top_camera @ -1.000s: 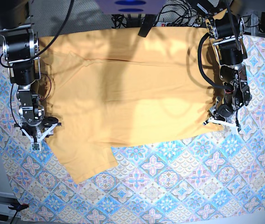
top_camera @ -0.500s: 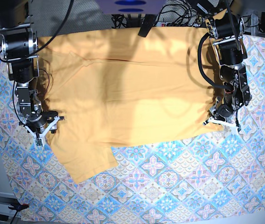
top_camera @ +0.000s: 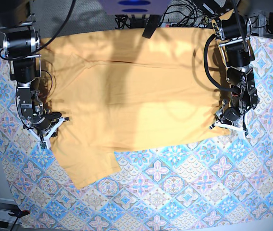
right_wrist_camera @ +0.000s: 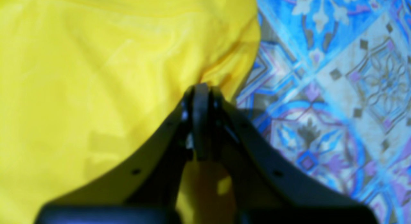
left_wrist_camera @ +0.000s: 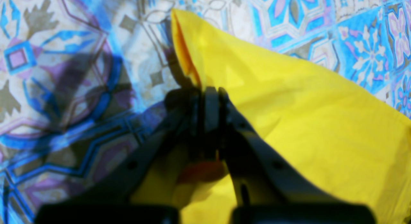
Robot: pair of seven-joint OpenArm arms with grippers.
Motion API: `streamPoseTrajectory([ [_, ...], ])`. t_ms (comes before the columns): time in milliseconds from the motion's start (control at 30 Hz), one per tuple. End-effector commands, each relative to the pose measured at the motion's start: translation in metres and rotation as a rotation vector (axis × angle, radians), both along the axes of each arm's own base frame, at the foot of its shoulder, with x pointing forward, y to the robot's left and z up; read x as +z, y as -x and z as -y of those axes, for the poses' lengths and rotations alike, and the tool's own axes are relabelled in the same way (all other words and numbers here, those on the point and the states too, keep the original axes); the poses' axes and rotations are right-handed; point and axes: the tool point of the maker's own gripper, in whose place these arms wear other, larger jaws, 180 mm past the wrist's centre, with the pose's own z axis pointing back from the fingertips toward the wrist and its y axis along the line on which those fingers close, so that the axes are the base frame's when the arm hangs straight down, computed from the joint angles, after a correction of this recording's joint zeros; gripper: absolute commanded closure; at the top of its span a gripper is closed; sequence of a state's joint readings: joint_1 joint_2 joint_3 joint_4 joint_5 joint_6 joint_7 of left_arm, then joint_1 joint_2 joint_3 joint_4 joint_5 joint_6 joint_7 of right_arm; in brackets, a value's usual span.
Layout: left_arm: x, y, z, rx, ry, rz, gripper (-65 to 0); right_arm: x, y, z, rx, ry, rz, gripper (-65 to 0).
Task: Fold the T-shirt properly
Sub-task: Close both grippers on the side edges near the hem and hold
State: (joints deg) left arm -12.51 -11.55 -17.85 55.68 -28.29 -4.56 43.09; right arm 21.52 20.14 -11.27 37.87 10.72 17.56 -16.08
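- Tile-patterned tablecloth (top_camera: 184, 192) in blue and pink, covering the whole work surface, cables and gear bunched along the 12 o'clock edge of the base view
- T-shirt (top_camera: 136, 91), yellow-orange and plain, spread flat across the upper half of that cloth, one sleeve (top_camera: 88, 166) sticking out toward 6 o'clock, broad soft ripples running over the body
- Likely light, limp and unable to keep any shape once lifted; cotton weave probably grippy enough not to slide out of a firm pinch, but prone to sag and drag between two far-apart holds
- Best taken at edges or corners, thin doubled fabric fitting between the fingers; lifting evenly from both ends judged needed to keep the fold line straight
- Left gripper (left_wrist_camera: 207, 95), at 3 o'clock of the shirt in the base view, clenched on a raised peak of the hem (left_wrist_camera: 186, 50), cloth tented up from the table
- Right gripper (right_wrist_camera: 200, 92), at 9 o'clock, jaws pressed together with a pucker of yellow fabric gathered at the tips, seemingly pinching the edge beside the bare cloth
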Motion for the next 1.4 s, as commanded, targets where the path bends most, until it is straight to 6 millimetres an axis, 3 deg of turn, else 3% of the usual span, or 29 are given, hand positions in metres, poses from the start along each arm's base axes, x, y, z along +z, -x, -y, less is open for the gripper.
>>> streamPoseTrajectory([
  [0,0.002,0.001,-0.003,-0.008,-0.006,-0.026,0.0,0.013,-0.007,0.013,-0.026,0.001,0.04,0.0],
  [167,0.002,0.002,-0.003,-0.01,-0.003,-0.029,0.0,0.032,-0.004,0.032,-0.106,-0.025,0.12,0.0],
  [433,0.002,0.002,-0.003,-0.01,-0.003,-0.029,0.0,0.041,0.001,0.029,-0.083,-0.009,0.152,-0.3],
  [600,0.002,0.002,-0.003,-0.01,-0.003,-0.029,0.0,0.054,-0.014,0.029,-0.085,-0.01,0.185,-2.8],
  [833,0.002,0.002,-0.003,-0.011,-0.002,-0.03,0.0,0.048,-0.029,0.041,-0.081,0.057,0.136,-11.9],
  [1100,0.002,0.002,-0.002,-0.011,-0.001,-0.03,0.0,0.04,-0.028,0.044,-0.095,0.052,0.122,-27.0],
  [1233,0.002,0.001,-0.003,-0.01,-0.002,-0.028,0.0,0.039,-0.027,0.044,-0.093,0.052,0.119,-28.7],
  [1367,0.002,0.001,-0.003,-0.01,-0.002,-0.028,0.0,0.021,-0.016,0.048,-0.117,0.036,0.071,-28.5],
])
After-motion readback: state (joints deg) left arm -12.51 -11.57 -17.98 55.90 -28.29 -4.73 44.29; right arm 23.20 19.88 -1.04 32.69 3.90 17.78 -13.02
